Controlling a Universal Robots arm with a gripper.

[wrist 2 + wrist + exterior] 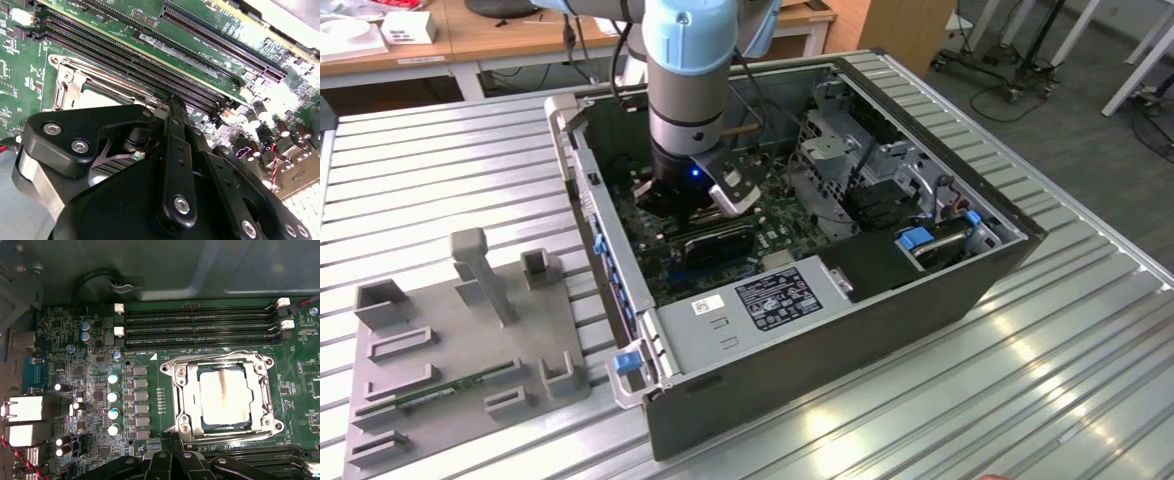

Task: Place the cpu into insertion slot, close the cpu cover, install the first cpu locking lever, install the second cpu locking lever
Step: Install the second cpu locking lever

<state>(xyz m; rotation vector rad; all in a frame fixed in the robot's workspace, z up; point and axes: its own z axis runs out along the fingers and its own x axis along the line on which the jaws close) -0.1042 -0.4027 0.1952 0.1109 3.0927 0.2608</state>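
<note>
Green board w/ cpu [225,398] seated under cpu cover [223,396]; tool [172,107] fingers pressed together, tip partly hidden.

The cpu [225,399] sat in the insertion slot [186,399], the cpu cover [263,390] lay closed around it, and my tool [175,460] hung beside its edge.

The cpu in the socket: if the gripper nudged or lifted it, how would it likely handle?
The cpu looks like a thin flat plate with a metal top, so probably stiff and light. Its smooth top may be slippery. It lies flat inside the insertion slot, framed by the rim, so a sideways push would likely be stopped; rolling or tipping seems unlikely.
</note>
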